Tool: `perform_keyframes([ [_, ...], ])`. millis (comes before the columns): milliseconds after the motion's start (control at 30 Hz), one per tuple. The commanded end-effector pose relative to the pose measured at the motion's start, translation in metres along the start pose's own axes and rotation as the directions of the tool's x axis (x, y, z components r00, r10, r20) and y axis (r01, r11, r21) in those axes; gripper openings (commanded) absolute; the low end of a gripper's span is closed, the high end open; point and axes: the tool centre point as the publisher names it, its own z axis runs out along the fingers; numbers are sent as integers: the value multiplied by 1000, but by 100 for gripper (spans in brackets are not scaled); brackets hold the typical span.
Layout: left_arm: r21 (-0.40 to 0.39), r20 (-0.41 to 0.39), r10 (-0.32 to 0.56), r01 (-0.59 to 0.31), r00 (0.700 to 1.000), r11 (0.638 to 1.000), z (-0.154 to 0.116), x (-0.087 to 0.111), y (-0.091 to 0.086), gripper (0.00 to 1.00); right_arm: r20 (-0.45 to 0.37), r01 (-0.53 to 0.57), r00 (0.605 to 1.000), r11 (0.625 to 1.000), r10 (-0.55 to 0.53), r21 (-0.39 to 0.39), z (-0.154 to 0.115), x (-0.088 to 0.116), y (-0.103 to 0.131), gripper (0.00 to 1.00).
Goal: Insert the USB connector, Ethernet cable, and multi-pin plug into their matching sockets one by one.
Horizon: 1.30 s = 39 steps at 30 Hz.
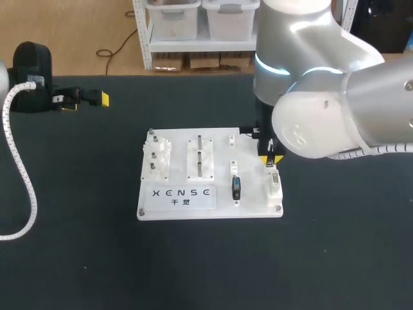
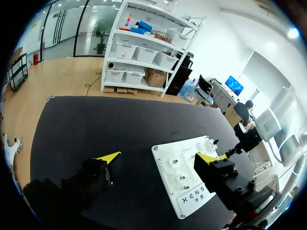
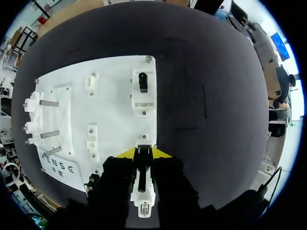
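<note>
A white socket board (image 1: 251,174) lies mid-table. My right gripper (image 1: 271,158) hangs over its right edge, just above a white socket block (image 1: 275,188). In the right wrist view the right gripper (image 3: 140,152) is shut on a narrow black plug (image 3: 141,172), which runs back between its fingers. Ahead of it along the same edge sits another white block (image 3: 135,98) with a dark socket. A black connector with a blue mark (image 1: 235,187) stands in the board's middle holder. My left gripper (image 1: 84,100) is open and empty at the table's far left; in its own view the left gripper (image 2: 158,158) has nothing between its fingers.
Three upright pegs (image 1: 155,155) stand at the board's left end and a white plate with three upright metal pins in its middle. A white ribbed hose (image 1: 26,181) from my left arm curves over the table's left side. The board (image 2: 189,167) lies ahead of the left gripper.
</note>
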Motion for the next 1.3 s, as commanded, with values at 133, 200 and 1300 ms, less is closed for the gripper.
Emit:
perform_keyframes([
  [133, 0, 0, 0, 0, 1000, 1000, 0, 0, 0, 100, 2, -1, 1000, 1000, 1, 0, 3, 2, -1, 0],
  [200, 0, 0, 0, 0, 1000, 1000, 0, 0, 0, 100, 2, -1, 1000, 1000, 1, 0, 3, 2, -1, 0],
  [1300, 0, 0, 0, 0, 1000, 1000, 0, 0, 0, 100, -38, -34, 999, 999, 36, 40, 16, 2, -6, 41],
])
